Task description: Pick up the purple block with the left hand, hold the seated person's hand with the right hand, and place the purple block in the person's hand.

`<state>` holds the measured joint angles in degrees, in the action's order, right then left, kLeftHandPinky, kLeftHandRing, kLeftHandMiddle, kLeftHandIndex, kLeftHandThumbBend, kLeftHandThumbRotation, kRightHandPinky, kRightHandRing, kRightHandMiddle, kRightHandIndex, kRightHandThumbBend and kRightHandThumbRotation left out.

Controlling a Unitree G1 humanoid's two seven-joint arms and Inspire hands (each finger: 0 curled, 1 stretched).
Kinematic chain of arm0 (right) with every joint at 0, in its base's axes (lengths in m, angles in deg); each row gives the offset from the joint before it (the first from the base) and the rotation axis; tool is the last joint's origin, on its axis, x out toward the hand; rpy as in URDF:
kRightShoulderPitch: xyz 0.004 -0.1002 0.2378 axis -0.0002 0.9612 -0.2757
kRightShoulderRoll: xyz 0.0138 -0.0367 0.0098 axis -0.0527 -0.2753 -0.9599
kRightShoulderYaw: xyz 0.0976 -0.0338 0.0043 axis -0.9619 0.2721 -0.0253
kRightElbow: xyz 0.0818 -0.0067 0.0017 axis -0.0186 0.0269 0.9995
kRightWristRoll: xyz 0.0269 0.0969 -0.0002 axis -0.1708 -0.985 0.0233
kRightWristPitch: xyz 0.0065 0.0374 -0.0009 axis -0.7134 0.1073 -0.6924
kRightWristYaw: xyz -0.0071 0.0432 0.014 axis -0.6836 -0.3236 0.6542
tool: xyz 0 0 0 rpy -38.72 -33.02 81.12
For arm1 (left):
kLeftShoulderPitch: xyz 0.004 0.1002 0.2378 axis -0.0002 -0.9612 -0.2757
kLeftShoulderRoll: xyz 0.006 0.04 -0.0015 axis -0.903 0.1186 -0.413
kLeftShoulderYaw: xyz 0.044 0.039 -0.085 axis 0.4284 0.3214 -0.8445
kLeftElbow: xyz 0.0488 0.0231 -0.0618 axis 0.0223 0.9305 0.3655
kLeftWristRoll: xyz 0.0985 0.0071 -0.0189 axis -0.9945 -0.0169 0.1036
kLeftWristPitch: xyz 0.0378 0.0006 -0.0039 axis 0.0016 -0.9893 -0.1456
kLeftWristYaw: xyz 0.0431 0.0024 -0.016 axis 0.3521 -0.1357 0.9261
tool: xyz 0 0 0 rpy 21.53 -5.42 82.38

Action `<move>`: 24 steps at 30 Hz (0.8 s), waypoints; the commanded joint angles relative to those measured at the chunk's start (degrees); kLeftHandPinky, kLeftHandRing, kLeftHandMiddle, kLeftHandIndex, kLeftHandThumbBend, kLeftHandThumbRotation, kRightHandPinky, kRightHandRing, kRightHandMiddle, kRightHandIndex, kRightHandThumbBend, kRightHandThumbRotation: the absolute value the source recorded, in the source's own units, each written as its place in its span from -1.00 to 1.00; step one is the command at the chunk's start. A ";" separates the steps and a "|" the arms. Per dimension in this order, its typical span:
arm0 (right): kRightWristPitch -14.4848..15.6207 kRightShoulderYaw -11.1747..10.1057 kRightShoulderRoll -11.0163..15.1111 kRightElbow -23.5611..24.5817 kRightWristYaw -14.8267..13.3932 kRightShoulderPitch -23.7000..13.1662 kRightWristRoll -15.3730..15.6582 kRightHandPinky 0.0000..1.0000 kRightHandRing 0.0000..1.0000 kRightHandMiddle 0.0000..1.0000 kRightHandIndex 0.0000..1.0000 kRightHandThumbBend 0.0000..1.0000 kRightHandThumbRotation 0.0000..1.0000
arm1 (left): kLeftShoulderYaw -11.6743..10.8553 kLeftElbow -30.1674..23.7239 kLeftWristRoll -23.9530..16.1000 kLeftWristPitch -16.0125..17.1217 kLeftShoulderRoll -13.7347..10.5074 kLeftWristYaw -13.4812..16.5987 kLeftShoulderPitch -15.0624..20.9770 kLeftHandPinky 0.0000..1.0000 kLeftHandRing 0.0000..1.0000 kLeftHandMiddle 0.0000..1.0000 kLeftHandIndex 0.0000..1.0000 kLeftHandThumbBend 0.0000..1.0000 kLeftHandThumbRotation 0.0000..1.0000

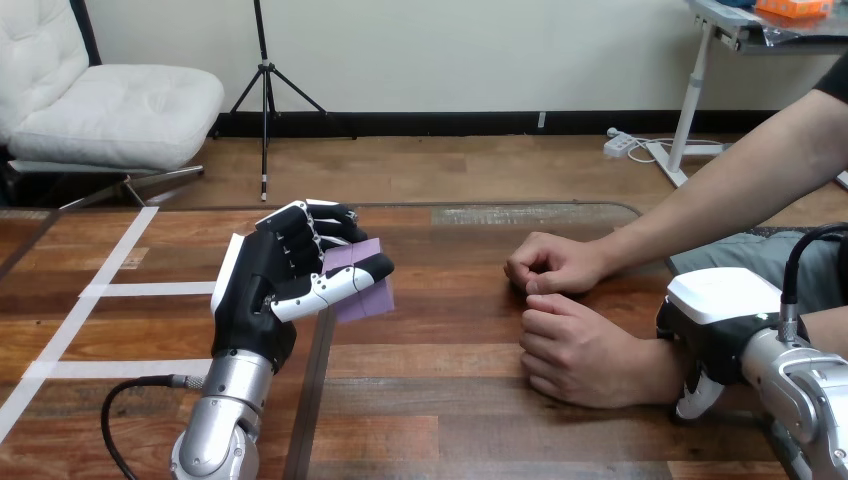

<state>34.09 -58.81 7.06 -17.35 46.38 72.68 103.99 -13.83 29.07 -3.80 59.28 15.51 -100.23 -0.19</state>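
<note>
Left robot hand grips the purple block above the wooden table, left of the person's nearer hand; right robot hand meets its wrist, grip unclear. White tape lies farther left.

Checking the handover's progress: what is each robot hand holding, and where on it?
The left hand pinches the purple block, thumb across its front face, fingers behind. The right hand is curled round the person's wrist.

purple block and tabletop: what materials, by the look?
Purple block: matte, flat colour, crisp edges; likely foam or painted wood, can't tell which. Table: wood planks or wood-look laminate, visible grain, semi-gloss sheen.
</note>
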 commanded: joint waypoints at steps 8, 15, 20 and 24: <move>-0.19 -1.44 1.20 0.39 -3.12 -0.40 -2.18 -0.26 -0.08 0.01 0.04 0.55 -1.00 | -0.20 -1.86 -0.03 0.30 -0.46 0.12 1.89 -0.31 -0.20 -0.06 -0.03 0.75 -0.89; -1.16 -1.91 2.01 1.84 -4.33 0.05 -3.31 -0.33 -0.14 -0.02 0.05 0.57 -1.00 | -0.31 -1.74 0.42 0.16 -0.21 -0.46 1.96 -0.32 -0.20 -0.07 -0.03 0.76 -0.89; -1.77 -2.71 2.27 3.04 -5.20 0.41 -4.15 -0.33 -0.15 -0.02 0.04 0.58 -1.00 | -0.26 -1.63 0.38 0.01 -0.11 -0.51 1.98 -0.32 -0.20 -0.07 -0.03 0.77 -0.89; -2.26 -3.46 2.39 4.11 -5.91 0.80 -4.71 -0.34 -0.16 -0.04 0.03 0.58 -1.00 | -0.19 -1.61 0.31 -0.17 -0.02 -0.51 2.00 -0.32 -0.20 -0.07 -0.03 0.77 -0.89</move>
<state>32.50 -59.75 7.30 -16.67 42.58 74.20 100.81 -13.82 29.07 -3.76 59.07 15.62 -100.43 -0.19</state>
